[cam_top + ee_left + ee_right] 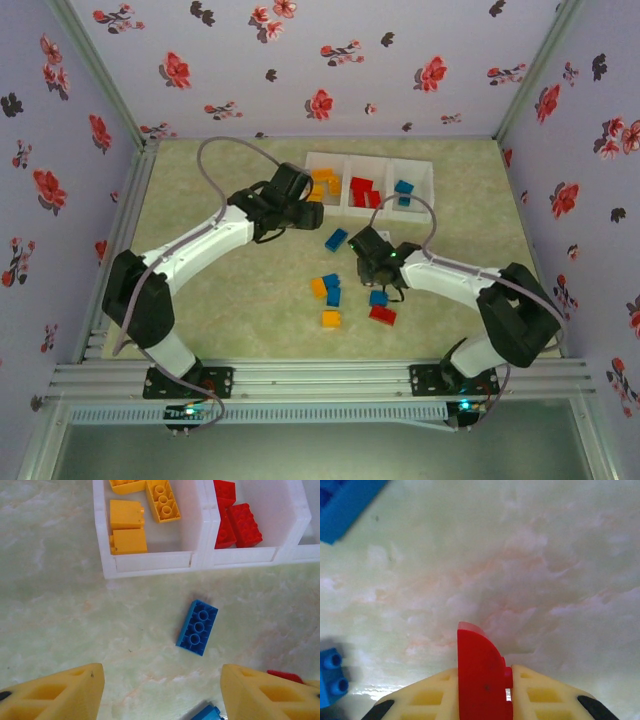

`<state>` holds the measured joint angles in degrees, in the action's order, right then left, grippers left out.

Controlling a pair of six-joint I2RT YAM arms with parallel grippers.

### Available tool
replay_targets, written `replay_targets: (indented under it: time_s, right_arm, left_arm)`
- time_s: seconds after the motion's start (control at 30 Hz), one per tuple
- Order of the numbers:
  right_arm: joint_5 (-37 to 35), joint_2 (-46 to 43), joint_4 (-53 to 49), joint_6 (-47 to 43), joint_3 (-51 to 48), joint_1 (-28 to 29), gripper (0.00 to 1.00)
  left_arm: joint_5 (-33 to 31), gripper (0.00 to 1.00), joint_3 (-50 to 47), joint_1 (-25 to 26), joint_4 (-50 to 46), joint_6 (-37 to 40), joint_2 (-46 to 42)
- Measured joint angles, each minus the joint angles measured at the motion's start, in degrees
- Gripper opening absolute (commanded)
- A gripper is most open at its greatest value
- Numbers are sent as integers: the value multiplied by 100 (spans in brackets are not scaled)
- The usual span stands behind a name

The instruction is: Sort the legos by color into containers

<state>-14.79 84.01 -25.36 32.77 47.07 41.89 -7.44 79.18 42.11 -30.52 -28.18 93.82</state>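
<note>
Right gripper pinches small red plastic brick, left gripper spread; lift clear, release low over red compartment of white plastic tray.

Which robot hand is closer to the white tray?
Left. The left gripper is just in front of the tray, at its yellow end. The right gripper is farther back over the table, pinching a red brick.
</note>
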Motion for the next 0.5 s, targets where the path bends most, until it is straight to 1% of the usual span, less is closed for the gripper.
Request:
replay_targets:
  time_s: [0.13, 0.27, 0.4, 0.5]
  right_arm:
    - [13, -343, -247, -420, 520, -450, 22]
    - [66, -546, -433, -876, 1338, -966, 22]
    - [164, -481, -516, -1279, 2164, -1373, 22]
    - [293, -208, -535, -1488, 2734, -1624, 21]
  left_arm:
    - [-4, 63, -61, 0, -17, 0, -140]
    - [-4, 63, -61, 4, -22, 2, -236]
    - [-7, 63, -76, 39, -31, 2, -293]
    - [-7, 63, -105, 76, -31, 2, -297]
